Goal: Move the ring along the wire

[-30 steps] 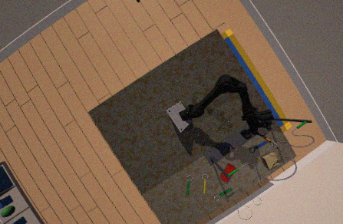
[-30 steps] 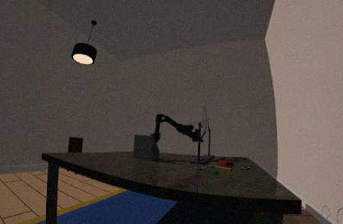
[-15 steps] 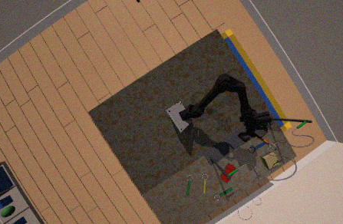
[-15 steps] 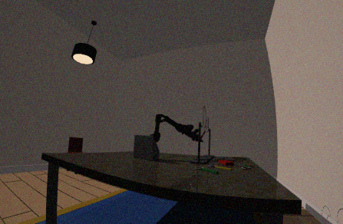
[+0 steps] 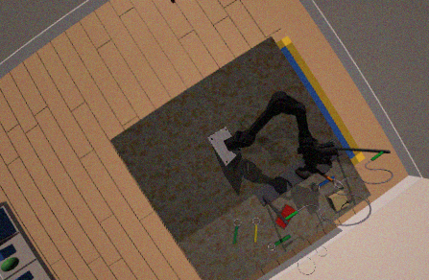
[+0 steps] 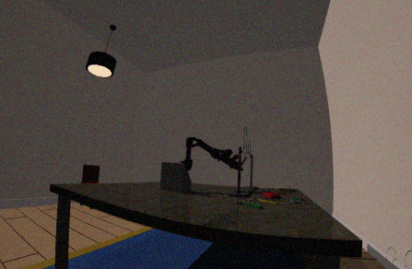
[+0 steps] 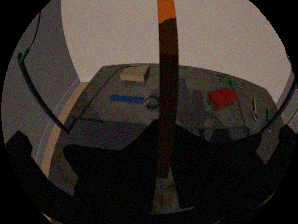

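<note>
My gripper (image 5: 319,169) (image 6: 241,164) (image 7: 161,123) is shut on the orange handle (image 5: 329,178) (image 7: 168,35), which runs up out of the wrist view. The small ring at its end overlaps the thin grey wire (image 5: 393,175) (image 6: 243,134) in the top view, between the two green parts. Whether they touch is too small to tell. One green part (image 5: 376,155) (image 7: 24,54) is by the far right post (image 5: 362,151) (image 7: 41,95). The other green part (image 5: 292,215) is by the other post (image 5: 274,208), above the red block. The ring is outside the wrist view.
Below the wire lie a blue ringed tool (image 5: 324,183) (image 7: 126,99), a tan block (image 5: 338,201) (image 7: 134,74) and a red block (image 5: 281,222) (image 7: 222,98). A yellow ringed tool (image 5: 255,232) and green ringed tools (image 5: 235,235) (image 5: 282,241) lie near the other post. A pale wall stands behind.
</note>
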Robot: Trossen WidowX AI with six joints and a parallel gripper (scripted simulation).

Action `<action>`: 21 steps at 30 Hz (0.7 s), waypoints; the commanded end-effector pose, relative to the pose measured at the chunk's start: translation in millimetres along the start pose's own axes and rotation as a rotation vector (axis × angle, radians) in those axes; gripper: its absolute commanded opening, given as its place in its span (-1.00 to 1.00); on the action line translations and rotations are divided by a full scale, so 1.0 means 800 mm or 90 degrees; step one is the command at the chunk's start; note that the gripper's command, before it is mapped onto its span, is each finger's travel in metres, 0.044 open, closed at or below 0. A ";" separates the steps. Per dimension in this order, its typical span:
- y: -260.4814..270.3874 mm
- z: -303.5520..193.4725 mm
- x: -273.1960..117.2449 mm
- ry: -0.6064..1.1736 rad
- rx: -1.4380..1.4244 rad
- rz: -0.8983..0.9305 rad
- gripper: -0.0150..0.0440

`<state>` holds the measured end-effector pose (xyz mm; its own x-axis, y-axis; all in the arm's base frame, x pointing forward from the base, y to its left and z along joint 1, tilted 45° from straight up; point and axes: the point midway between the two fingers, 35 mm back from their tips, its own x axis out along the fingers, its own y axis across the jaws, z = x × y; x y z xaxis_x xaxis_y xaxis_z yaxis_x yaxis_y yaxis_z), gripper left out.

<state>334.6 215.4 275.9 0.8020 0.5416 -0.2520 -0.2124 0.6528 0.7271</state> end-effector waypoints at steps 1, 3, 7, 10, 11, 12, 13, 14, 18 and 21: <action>-0.009 -0.001 -0.003 0.002 -0.016 -0.006 -1.00; -0.014 -0.001 -0.004 0.003 -0.027 -0.012 -1.00; -0.025 0.000 -0.005 0.006 -0.052 -0.027 -1.00; -0.034 0.000 -0.006 0.009 -0.076 -0.041 -1.00; -0.038 0.000 -0.007 0.010 -0.085 -0.045 -1.00; -0.041 0.001 -0.008 0.011 -0.094 -0.051 -1.00; -0.045 0.001 -0.008 0.012 -0.104 -0.056 -1.00; -0.048 0.002 -0.009 0.014 -0.115 -0.062 -1.00; -0.060 0.004 -0.012 0.018 -0.151 -0.083 -1.00; -0.071 0.007 -0.015 0.022 -0.186 -0.103 -1.00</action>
<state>340.6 177.8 245.0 0.8145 0.4574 -0.3569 -0.2358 0.8231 0.5167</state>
